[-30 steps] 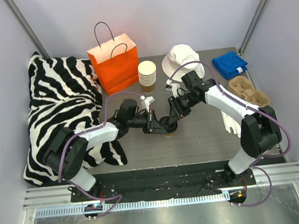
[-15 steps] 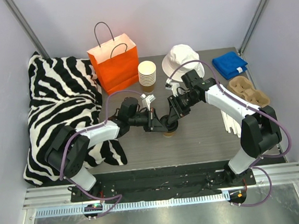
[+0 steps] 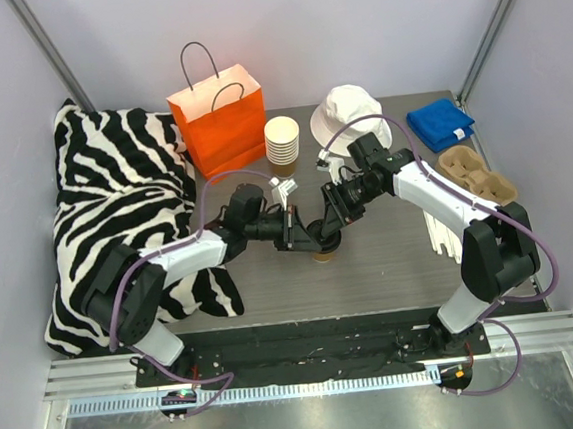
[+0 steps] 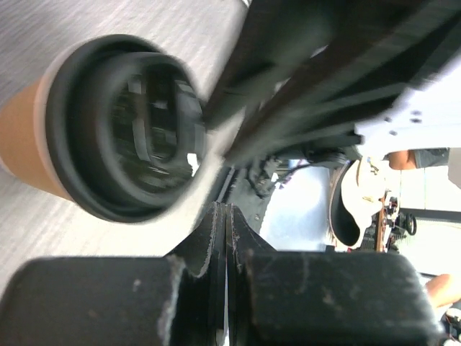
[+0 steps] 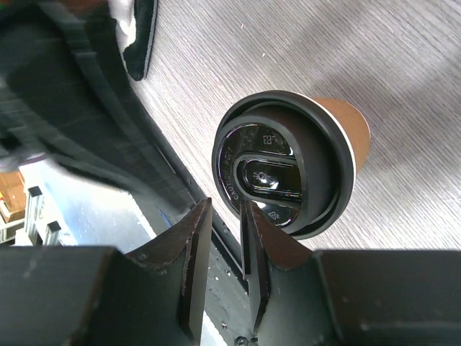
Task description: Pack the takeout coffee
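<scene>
While flanking the takeout coffee [image 5: 288, 162] midway between the desk's [image 3: 391, 266] side edges, likely to seat its lid [image 4: 133, 130]: left pincer [image 4: 224, 210] clenched empty; right pincer [image 5: 227, 209], part open and empty.

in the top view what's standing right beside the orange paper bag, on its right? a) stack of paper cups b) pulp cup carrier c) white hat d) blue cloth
a: the stack of paper cups stands just right of the orange paper bag, while the white hat, blue cloth and pulp cup carrier all lie farther right.
</scene>
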